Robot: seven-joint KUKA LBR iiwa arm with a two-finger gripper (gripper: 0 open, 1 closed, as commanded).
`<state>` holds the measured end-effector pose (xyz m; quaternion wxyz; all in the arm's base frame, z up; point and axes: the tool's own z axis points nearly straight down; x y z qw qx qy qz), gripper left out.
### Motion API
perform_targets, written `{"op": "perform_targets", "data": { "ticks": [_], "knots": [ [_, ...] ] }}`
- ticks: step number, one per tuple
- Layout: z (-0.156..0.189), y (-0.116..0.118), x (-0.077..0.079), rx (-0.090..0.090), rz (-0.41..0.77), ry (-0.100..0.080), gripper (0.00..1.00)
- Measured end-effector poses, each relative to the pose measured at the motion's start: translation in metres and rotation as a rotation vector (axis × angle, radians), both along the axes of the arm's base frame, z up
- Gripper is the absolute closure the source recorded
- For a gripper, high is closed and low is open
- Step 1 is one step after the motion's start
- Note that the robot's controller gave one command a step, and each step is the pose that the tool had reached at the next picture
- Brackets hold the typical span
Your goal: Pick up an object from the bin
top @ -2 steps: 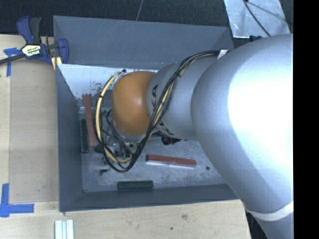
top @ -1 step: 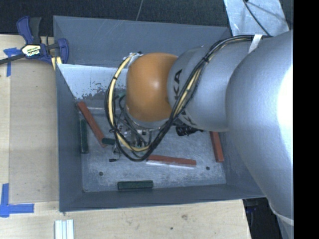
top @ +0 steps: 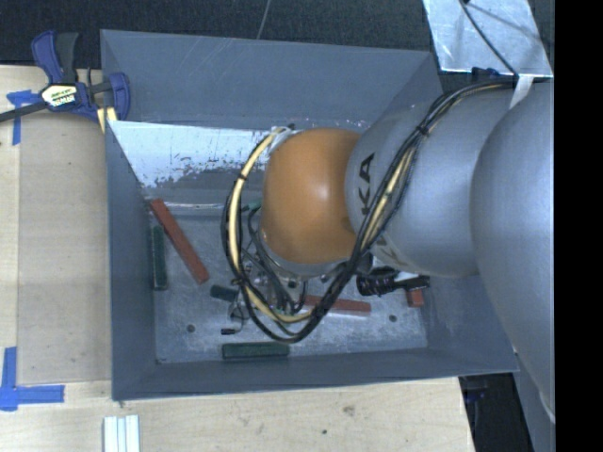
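Leftmost, a dark green stick [top: 156,257] is lying along the left wall of the grey bin [top: 127,328], with a reddish-brown stick [top: 179,241] slanting just beside it. Toward the middle, small dark scraps [top: 226,295] are sitting on the floor. The gripper [top: 268,299] is hanging low there under its orange cover [top: 306,196]; whether it is spread or closed cannot be told. A reddish-brown strip [top: 339,306] is lying just to its right, probably the nearest candidate. Being thin and flat, it is likely risking a slip or a missed pinch against the floor.
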<state>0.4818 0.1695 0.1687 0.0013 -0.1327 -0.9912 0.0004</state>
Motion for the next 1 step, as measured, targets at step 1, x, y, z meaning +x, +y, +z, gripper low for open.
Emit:
{"op": "perform_targets", "data": {
  "ticks": [1],
  "knots": [
    [0.0421, -0.0215, 0.0469, 0.001, 0.015, -0.003, 1.00]
  ]
}}
